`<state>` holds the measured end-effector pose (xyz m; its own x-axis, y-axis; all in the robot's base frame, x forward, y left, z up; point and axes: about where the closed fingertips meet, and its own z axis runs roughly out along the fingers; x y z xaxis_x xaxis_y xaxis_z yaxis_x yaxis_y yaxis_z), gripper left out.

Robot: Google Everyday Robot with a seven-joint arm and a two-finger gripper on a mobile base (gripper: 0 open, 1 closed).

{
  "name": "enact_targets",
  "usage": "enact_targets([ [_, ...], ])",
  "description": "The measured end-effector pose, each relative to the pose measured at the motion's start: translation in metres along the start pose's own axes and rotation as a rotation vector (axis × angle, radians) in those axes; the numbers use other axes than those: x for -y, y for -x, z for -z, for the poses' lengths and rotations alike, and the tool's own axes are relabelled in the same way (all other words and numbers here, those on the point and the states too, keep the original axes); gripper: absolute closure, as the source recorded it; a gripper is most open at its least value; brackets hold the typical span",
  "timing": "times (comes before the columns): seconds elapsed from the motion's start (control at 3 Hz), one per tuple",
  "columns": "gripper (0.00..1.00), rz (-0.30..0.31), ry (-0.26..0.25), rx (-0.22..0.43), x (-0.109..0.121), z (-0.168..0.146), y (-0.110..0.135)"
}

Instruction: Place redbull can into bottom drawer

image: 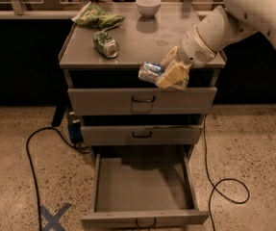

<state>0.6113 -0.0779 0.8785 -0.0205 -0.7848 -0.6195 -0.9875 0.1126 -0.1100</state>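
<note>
My gripper [169,73] is shut on the redbull can [149,71], a slim silver and blue can held sideways. It hangs in the air just past the front edge of the cabinet top, in front of the top drawer. The tan fingers [172,75] cover the can's right half. The bottom drawer [142,183] is pulled fully open below, its grey floor bare, with a dark loop handle on its front. The can is well above the drawer.
A green can [106,44] lies on its side on the cabinet top [147,42], with a green chip bag [97,16] and a white bowl [148,6] behind. Two shallower drawers [142,101] above are shut. Black cables [224,177] lie on the speckled floor on both sides.
</note>
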Motion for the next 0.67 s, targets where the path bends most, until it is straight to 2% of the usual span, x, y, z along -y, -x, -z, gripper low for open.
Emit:
enact_targets([
  [0.33, 1.00, -0.034, 0.078, 0.022, -0.044, -0.025, -0.024],
  [0.67, 1.00, -0.047, 0.128, -0.003, -0.076, -0.051, -0.055],
])
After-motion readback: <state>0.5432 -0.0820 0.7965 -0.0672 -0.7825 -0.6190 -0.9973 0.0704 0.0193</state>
